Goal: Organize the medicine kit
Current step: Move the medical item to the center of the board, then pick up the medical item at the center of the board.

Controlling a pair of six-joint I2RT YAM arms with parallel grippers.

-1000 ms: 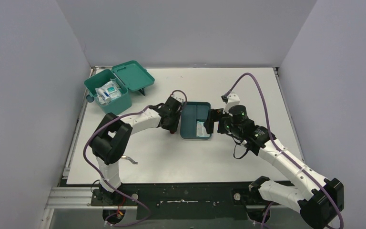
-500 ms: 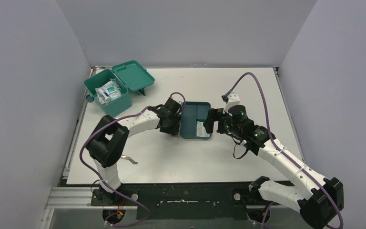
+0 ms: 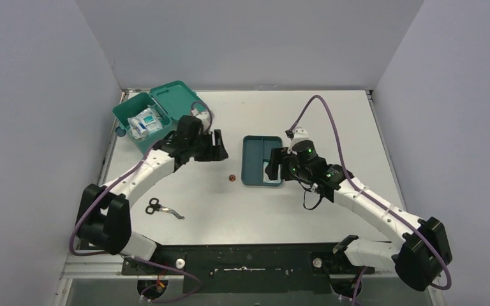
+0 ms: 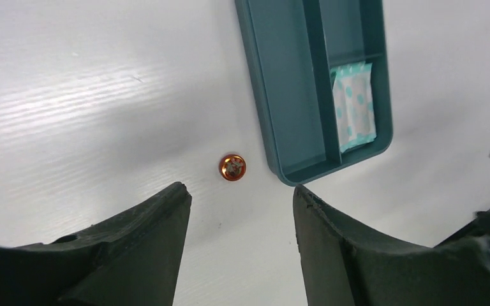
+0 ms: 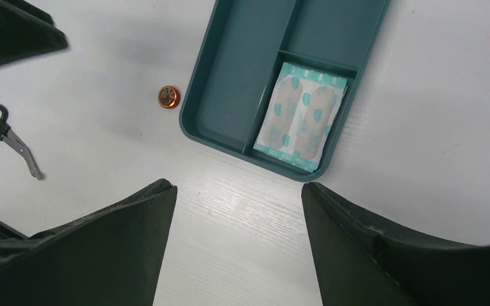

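Left gripper (image 3: 217,145) (image 4: 241,191) withdrawn leftward from dark teal divided plastic tray (image 3: 246,162) (image 4: 258,102), open and empty.
Small round copper disc (image 3: 231,178) (image 4: 232,167) (image 5: 169,96) now lies uncovered just left of tray; right gripper (image 3: 273,167) (image 5: 237,188) open at tray's right edge.

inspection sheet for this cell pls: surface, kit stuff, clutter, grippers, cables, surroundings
Surface: white table, faint grain.
Job's things: medicine kit rear left, lid open, packets inside; divided tray mid-table, one plaster packet in its near-right compartment.
Clutter: small copper disc loose just left of the tray; scissors front left.
Grippers: left gripper open, empty, between kit and tray; right gripper open, empty, at the tray's near end.
Cables: purple cable loops along each arm.
Surroundings: plain walls on three sides; black rail at near edge.
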